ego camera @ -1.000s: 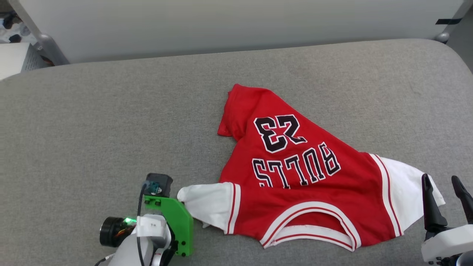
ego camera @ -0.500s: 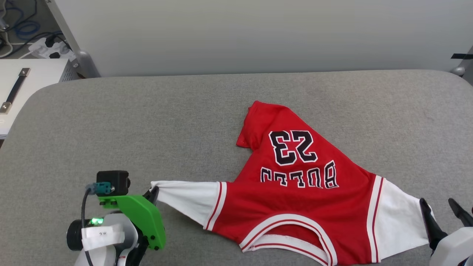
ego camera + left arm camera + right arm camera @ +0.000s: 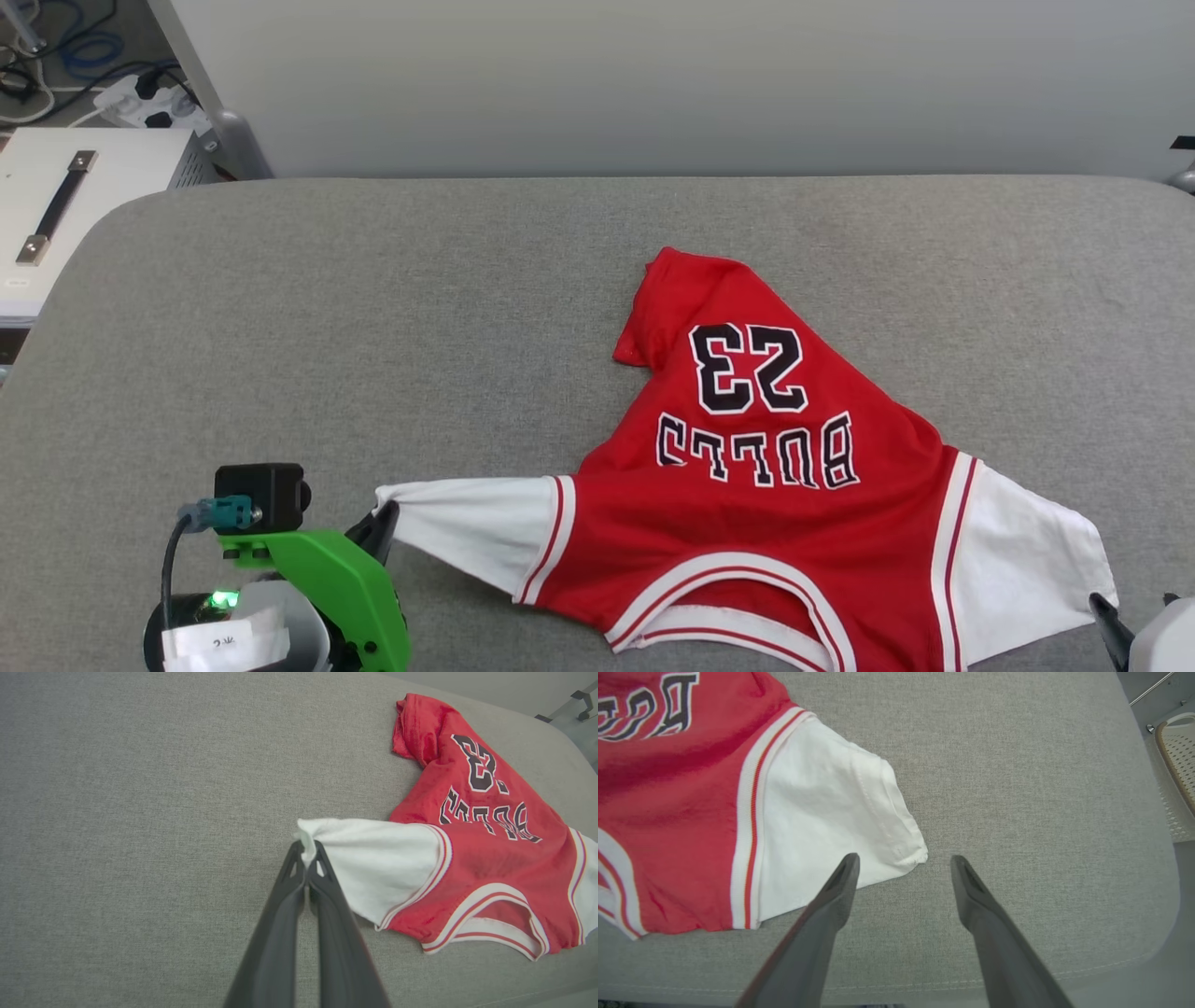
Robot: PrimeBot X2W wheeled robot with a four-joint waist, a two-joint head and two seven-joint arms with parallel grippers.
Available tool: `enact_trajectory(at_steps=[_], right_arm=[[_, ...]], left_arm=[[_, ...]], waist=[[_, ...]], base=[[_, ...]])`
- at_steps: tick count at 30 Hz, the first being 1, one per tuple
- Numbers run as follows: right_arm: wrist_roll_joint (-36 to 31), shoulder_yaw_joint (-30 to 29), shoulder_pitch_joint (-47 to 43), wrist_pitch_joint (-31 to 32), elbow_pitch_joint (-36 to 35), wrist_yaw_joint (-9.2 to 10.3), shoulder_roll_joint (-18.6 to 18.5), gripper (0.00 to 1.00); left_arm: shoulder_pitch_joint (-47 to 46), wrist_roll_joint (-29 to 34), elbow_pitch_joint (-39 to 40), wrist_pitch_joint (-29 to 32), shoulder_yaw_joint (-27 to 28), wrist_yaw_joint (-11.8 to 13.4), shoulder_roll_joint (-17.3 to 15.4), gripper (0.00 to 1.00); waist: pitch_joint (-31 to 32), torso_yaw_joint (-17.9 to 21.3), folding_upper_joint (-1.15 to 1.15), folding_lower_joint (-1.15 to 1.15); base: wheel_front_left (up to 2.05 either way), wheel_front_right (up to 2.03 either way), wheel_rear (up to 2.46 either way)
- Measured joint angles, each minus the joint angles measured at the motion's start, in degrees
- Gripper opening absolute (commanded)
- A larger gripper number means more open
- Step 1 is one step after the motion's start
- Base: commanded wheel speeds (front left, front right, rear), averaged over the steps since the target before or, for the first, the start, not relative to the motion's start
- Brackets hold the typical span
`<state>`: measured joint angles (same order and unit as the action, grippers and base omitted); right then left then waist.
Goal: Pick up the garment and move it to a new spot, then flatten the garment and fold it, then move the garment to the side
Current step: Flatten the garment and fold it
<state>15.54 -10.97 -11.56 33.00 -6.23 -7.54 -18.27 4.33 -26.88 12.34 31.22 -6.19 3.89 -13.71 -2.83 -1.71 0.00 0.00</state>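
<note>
Stretched leftward since earlier, one sleeve of the garment [image 3: 775, 541] is pinched in the left gripper [image 3: 307, 848] — the right gripper [image 3: 904, 859], spread wide, hangs at the opposite sleeve's corner.

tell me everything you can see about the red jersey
The jersey is red, soft-looking fabric with white short sleeves, red-and-white striped trim at collar and shoulders, and black, white-edged "BULLS 23" lettering. It lies face up on the grey padded surface, collar toward the robot, far end bunched. The left hand is shut on one stretched sleeve's tip; the open right hand sits by the other sleeve, not gripping it.
</note>
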Motion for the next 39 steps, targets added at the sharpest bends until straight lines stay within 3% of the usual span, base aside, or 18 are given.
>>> enact_trajectory(at_steps=[7, 19, 20, 21, 22, 23, 32, 39], right_arm=[[-0.93, 1.7, 3.71, 3.65, 6.76, 0.0, -3.3, 1.0], [1.41, 5.88, 9.08, 1.82, 16.19, 0.02, -5.79, 1.0], [1.44, 6.25, 9.1, 1.82, 16.46, 0.02, -6.04, 0.84], [1.82, 6.56, 9.13, 1.93, 16.9, 0.04, -6.2, 0.45], [2.23, 6.86, 9.21, 2.04, 17.16, 0.11, -6.3, 0.3], [2.85, 7.26, 9.33, 2.04, 17.5, 0.12, -6.58, 0.0], [5.39, 8.0, 9.71, -0.31, 16.83, 0.0, -7.2, 0.0], [10.67, 8.26, 10.18, -0.71, 9.47, 0.0, -12.8, 0.0]], left_arm=[[0.05, -1.05, 2.44, 1.37, -1.01, 0.33, 0.15, 0.0], [-0.56, -1.35, 2.93, 2.14, -1.89, 0.29, -0.04, 0.0], [-0.66, -1.35, 2.9, 2.13, -1.93, 0.27, -0.04, 0.0], [-0.76, -1.35, 2.85, 2.13, -1.94, 0.27, -0.05, 0.0], [-0.88, -1.35, 2.76, 2.13, -1.96, 0.27, -0.08, 0.0], [-0.99, -1.35, 2.56, 2.12, -1.97, 0.27, -0.09, 0.0], [-1.17, -1.38, 1.43, 0.6, -0.88, 0.32, -0.42, 0.0], [-2.81, -1.37, 2.22, -1.04, 0.87, 0.4, -1.24, 0.0]], waist=[[-2.28, -0.73, 0.0, 0.0], [-6.16, -2.61, 0.0, 0.0], [-6.28, -2.72, 0.0, 0.0], [-6.4, -2.82, 0.0, 0.0], [-6.46, -2.88, 0.0, 0.0], [-6.46, -2.9, 0.0, 0.0], [-4.42, -2.27, 0.0, 0.0], [-0.87, -1.19, 0.0, 0.0]], base=[[0.0, 0.0, 0.0], [0.0, 0.0, 0.0], [0.0, 0.0, 0.0], [0.0, 0.0, 0.0], [0.0, 0.0, 0.0], [0.0, 0.0, 0.0], [0.0, 0.0, 0.0], [0.0, 0.0, 0.0]])
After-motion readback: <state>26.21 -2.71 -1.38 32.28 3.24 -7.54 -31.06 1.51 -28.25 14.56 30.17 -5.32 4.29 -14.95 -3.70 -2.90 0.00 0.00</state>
